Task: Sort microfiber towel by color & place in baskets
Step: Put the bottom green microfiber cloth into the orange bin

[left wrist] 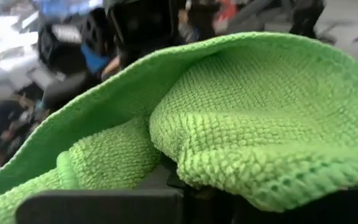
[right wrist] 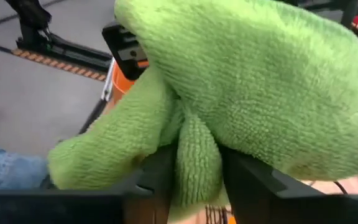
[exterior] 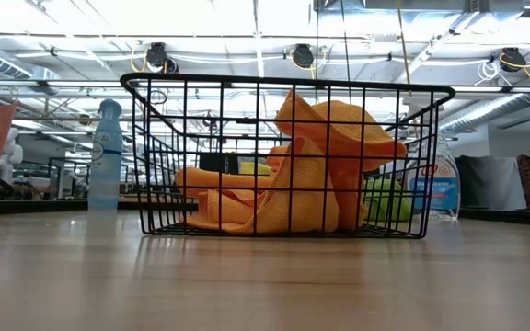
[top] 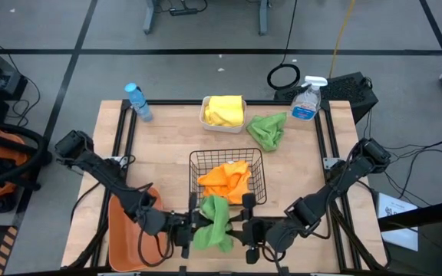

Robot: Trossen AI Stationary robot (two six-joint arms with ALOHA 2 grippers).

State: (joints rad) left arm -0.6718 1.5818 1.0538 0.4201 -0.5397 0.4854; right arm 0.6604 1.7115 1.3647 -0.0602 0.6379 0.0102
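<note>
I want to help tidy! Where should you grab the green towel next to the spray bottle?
Pinch the green towel on its bunched-up middle fold, coming straight down from above. It lies crumpled on the table, and the spray bottle and white tub stand close beside it, so sideways looks crowded.

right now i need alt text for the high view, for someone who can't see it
Seen from above, the left gripper and right gripper meet at a green towel by the table's near edge. Behind it a black wire basket holds orange towels, a white tub holds yellow towels, and another green towel lies loose.
</note>
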